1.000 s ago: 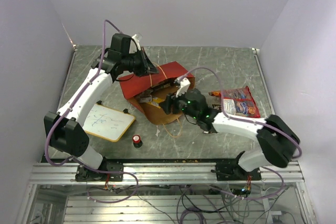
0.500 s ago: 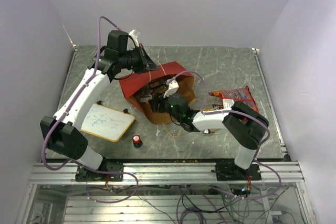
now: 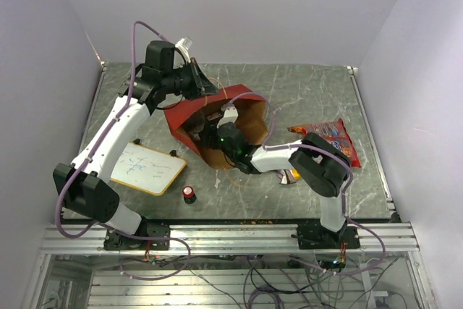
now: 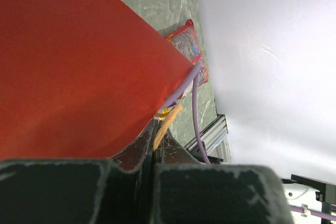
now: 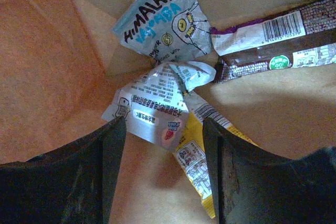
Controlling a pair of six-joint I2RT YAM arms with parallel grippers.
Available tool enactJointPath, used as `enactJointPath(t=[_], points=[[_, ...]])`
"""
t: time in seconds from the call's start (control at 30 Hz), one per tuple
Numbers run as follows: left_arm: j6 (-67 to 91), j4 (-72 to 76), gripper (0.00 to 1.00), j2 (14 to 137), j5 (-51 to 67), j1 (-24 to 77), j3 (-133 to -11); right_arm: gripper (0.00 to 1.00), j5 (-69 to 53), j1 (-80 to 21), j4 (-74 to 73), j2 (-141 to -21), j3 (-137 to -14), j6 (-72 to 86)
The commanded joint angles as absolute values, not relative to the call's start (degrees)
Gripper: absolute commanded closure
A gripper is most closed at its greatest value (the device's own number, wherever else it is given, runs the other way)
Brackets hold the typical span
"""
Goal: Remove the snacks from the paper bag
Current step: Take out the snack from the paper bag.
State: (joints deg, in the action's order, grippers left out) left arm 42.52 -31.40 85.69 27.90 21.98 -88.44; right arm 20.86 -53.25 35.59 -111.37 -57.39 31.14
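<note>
Room is scarce around my right gripper [image 5: 164,124]: it sits inside the paper bag [image 3: 189,115] with jaws spread, holding nothing, and the kraft wall is close at 9 o'clock. Between the fingers [image 5: 105,177] lies a silver packet [image 5: 149,109], overlapping a yellow packet [image 5: 202,169] at 5 o'clock. A blue packet [image 5: 160,19] lies at 12 and a brown bar [image 5: 273,43] at 2. From above, the bag lies on its side mid-table, mouth facing 4 o'clock. My left gripper [image 3: 205,90] is clamped on its twisted paper handle. A red chip bag [image 3: 331,139] lies flat on the table [image 3: 311,88] at 3 o'clock of the bag, apart from it. A whiteboard [image 3: 150,168] sits at 8 o'clock. Open tabletop runs from 12 to 2 o'clock.
</note>
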Motion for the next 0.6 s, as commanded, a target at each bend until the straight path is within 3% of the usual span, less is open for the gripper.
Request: enactJointPath(t=[0.0, 0.27, 0.57], points=[[42.75, -29.4, 0.93, 84.39, 29.28, 22.76, -88.68, 0.4, 22.78, -53.03, 32.51, -114.26, -60.6, 33.42], [41.85, -31.28, 0.93, 83.95, 28.62, 22.81, -88.8, 0.47, 21.07, -52.99, 32.05, -119.54, -65.6, 33.31], [40.61, -33.57, 0.93, 83.28, 27.8, 22.75, -89.06, 0.83, 20.83, -52.96, 29.16, -120.47, -67.89, 31.76]])
